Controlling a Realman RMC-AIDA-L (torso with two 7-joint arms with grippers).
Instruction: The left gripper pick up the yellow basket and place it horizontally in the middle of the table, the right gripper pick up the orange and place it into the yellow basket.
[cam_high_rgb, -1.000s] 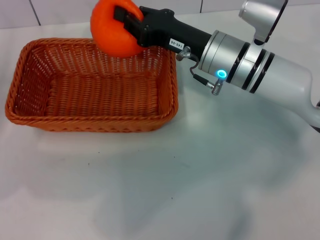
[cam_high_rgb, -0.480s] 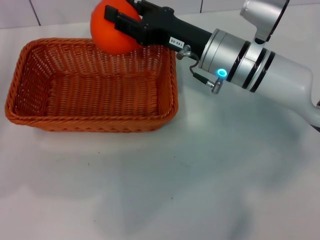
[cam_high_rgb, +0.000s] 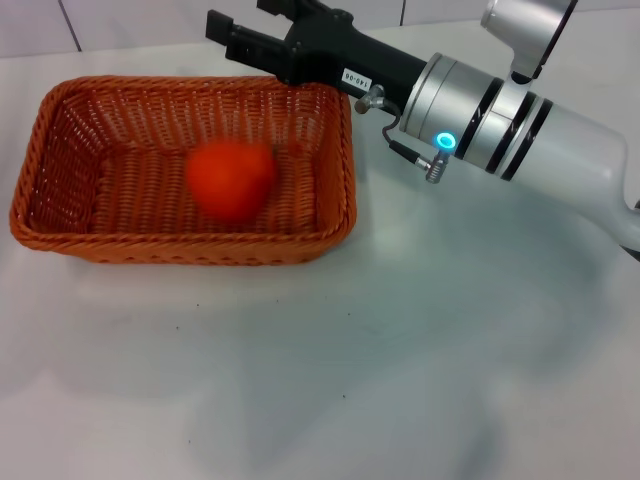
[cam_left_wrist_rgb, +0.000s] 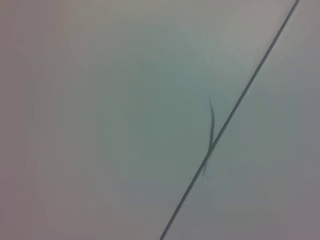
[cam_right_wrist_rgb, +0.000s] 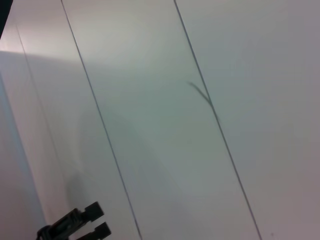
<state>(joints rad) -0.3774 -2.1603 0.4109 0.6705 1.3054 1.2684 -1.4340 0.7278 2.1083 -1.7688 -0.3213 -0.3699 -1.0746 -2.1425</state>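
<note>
The orange (cam_high_rgb: 230, 178) is inside the yellow basket (cam_high_rgb: 180, 246), near its middle and looking blurred. The basket lies lengthwise on the white table (cam_high_rgb: 350, 350) at the far left. My right gripper (cam_high_rgb: 243, 18) is open and empty, hovering above the basket's far rim, apart from the orange. Its silver-white arm (cam_high_rgb: 520, 130) reaches in from the right. Dark fingertips (cam_right_wrist_rgb: 92, 210) show in the right wrist view against a white tiled wall. My left gripper is out of view; the left wrist view shows only a white surface with a dark seam.
A white tiled wall (cam_high_rgb: 120, 20) runs behind the table's far edge. Bare tabletop lies in front of and to the right of the basket, under the right arm.
My right gripper has opened and let go of the orange. The orange dropped from the fingers down into the basket. The gripper stayed at about the same height.
</note>
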